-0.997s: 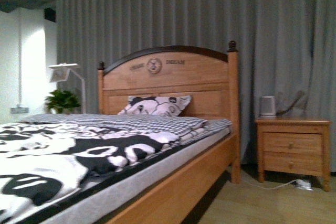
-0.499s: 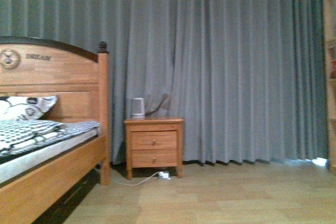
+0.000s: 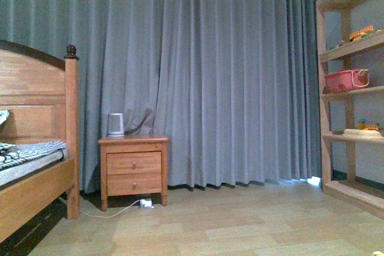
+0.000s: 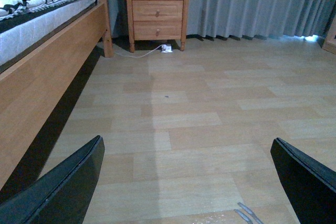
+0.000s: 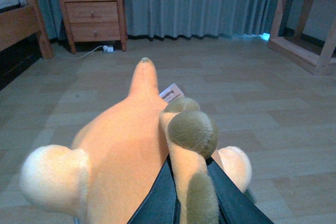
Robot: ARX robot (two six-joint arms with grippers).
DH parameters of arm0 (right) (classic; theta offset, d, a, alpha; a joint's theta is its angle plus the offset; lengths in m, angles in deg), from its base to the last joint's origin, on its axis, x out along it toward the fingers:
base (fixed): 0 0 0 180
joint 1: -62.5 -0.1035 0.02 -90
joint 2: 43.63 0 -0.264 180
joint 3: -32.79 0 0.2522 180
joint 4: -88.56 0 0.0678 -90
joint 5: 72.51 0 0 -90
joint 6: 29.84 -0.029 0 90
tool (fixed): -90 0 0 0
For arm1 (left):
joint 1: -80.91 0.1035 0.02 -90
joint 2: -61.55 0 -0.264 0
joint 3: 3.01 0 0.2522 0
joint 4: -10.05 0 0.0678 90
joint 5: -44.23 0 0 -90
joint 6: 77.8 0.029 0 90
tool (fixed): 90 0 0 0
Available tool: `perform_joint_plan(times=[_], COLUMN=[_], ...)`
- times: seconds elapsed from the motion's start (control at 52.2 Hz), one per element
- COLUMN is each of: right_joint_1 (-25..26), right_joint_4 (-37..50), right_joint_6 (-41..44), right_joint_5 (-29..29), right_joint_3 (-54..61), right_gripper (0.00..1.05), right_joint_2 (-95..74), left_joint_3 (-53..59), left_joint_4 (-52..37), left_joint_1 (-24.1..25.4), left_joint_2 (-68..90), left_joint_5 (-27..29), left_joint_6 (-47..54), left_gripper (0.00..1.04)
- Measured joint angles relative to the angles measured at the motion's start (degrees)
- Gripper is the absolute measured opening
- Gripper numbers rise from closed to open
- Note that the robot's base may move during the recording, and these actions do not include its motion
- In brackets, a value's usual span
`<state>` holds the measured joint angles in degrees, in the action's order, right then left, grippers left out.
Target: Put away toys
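In the right wrist view my right gripper is shut on the orange-yellow plush toy, its dark jaws pinching a limb with olive-brown tips. The toy's pale tag sticks out near its pointed end. The toy hangs above the wooden floor. In the left wrist view my left gripper is open and empty, its two dark fingers spread wide above bare floor. Neither arm shows in the front view.
A wooden shelf unit stands at the right, holding a pink basket and small items. A nightstand with a white device stands by grey curtains. The bed is at the left. A cable and plug lie on the floor.
The front view has swung to the right: the bed has slid to the left edge, the nightstand has moved left, and the shelf unit has come into view.
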<state>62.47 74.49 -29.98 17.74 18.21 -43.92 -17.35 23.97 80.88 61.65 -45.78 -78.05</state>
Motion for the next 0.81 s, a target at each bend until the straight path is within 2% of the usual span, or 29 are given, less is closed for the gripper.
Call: perform_joint_plan(times=[0.805], right_joint_1=[0.0], right_joint_4=[0.0], right_joint_6=[0.0], right_joint_5=[-0.2], right_joint_3=[0.0], right_gripper=[0.06], right_joint_2=[0.0], left_joint_3=[0.0], left_joint_4=[0.0], left_joint_1=[0.0], left_joint_2=[0.0], left_joint_5=[0.0], left_joint_6=[0.0], left_gripper=[0.98])
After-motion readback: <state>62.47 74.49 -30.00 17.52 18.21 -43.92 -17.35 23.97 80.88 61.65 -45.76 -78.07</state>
